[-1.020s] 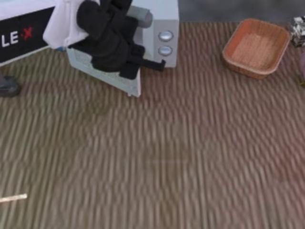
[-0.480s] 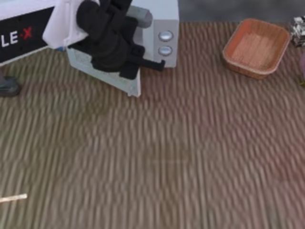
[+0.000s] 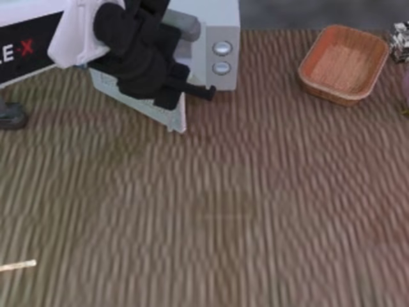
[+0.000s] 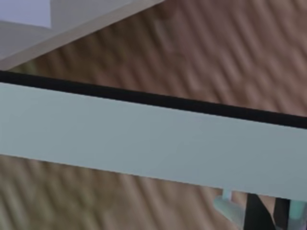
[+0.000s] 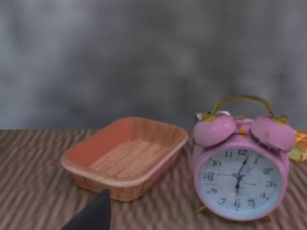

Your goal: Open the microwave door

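Microwave [image 3: 214, 25] sits at the far edge of the desk [image 3: 243, 211], left of centre in the top view, its two silver knobs facing the near side. Its door [image 3: 144, 105] stands swung out at an angle, hinged at the left, its free edge out over the desk. My left pincer [image 3: 206, 91] is at that door beside the knob panel; whether its fingers grip anything I cannot tell. An orange basket [image 3: 344, 62] lies far right, nothing in it. Beside it stands a pink alarm clock [image 5: 241, 171]. My right pincer [image 5: 91, 215] shows only a dark tip near the basket; its state I cannot tell.
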